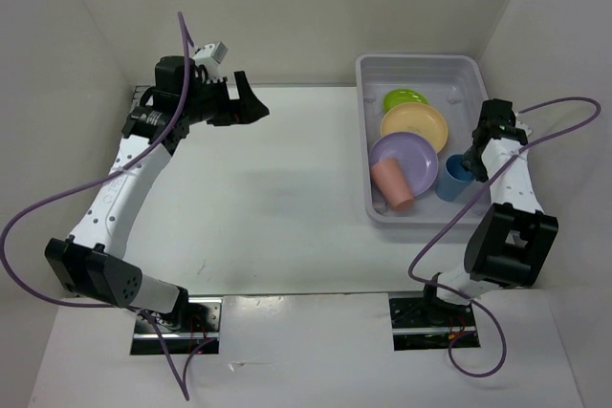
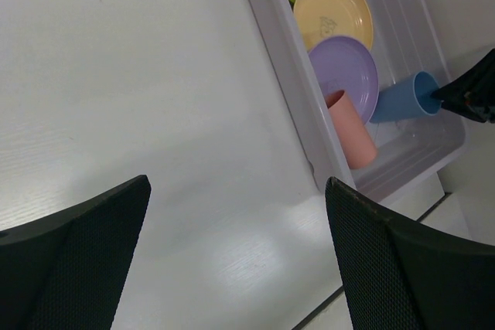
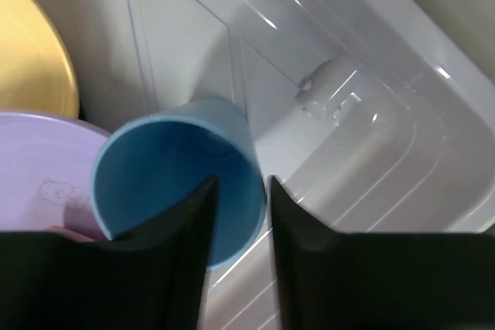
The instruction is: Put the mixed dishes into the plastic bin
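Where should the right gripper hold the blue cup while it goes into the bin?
On the rim wall, coming from the open mouth, with one finger inside and one outside. The blue cup is tilted with its mouth toward the right gripper, and its thin wall fits a narrow jaw gap. The gripper appears to be opening around the rim that way now, over the plastic bin.

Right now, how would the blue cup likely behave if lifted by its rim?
The blue cup looks like thin rigid plastic: probably light and stiff. Round-walled and tilted, it would likely roll if dropped. The right gripper straddles only its smooth rim, so it may swing or slip.
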Controlling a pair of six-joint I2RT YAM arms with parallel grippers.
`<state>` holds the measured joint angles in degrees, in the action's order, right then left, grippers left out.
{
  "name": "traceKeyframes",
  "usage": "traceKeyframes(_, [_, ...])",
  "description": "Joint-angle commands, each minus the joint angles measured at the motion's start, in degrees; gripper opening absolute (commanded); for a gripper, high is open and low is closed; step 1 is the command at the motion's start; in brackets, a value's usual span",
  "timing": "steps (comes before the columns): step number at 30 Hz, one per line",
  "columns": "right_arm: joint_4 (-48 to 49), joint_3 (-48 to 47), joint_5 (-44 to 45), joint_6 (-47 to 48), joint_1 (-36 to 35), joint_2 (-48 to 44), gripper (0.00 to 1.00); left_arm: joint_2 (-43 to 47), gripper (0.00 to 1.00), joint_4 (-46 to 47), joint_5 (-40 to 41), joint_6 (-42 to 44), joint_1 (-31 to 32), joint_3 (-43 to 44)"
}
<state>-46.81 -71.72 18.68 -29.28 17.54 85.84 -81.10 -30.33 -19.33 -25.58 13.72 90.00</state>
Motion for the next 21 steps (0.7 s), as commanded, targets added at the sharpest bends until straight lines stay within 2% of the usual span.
traceKeyframes(1, [0.7,-0.7,-1.4,1.0,0.4,-0.3,0.43,-0.8,1.00,-0.7,-3.3,2.2,-0.4,-0.3])
traceKeyframes(2, [0.7,-0.7,-1.4,1.0,0.4,-0.3,0.52,-0.8,1.00,-0.7,-3.3,2.2,-0.4,-0.3])
traceKeyframes(3, [0.7,-0.7,-1.4,1.0,0.4,-1.1,0.67,-0.2,1.00,-0.7,-3.3,2.8,-0.4,-0.8])
traceKeyframes(6, [0.1,-3.1,-0.3,1.0,-0.3,-4.2,0.87,1.0,1.00,-0.7,-3.3,2.8,-0.4,-2.0])
traceKeyframes(9, [0.1,-7.0,2.7,-0.3,-4.9,-9.9,0.93,1.7,1.00,0.7,-2.8,2.8,-0.9,-4.2])
traceKeyframes(10, [0.1,-8.0,2.7,-0.3,-8.4,-12.6,0.94,2.3,1.00,0.7,-2.8,2.8,-0.9,-4.2])
traceKeyframes(14, [3.5,-10.9,1.8,-1.8,-16.7,-17.8,0.95,2.3,1.00,2.0,-3.8,2.8,-0.9,-6.0])
traceKeyframes(21, [13.6,-5.4,-5.0,-1.2,-23.6,-22.3,0.95,3.3,1.00,4.0,-6.4,3.1,-0.9,-7.0])
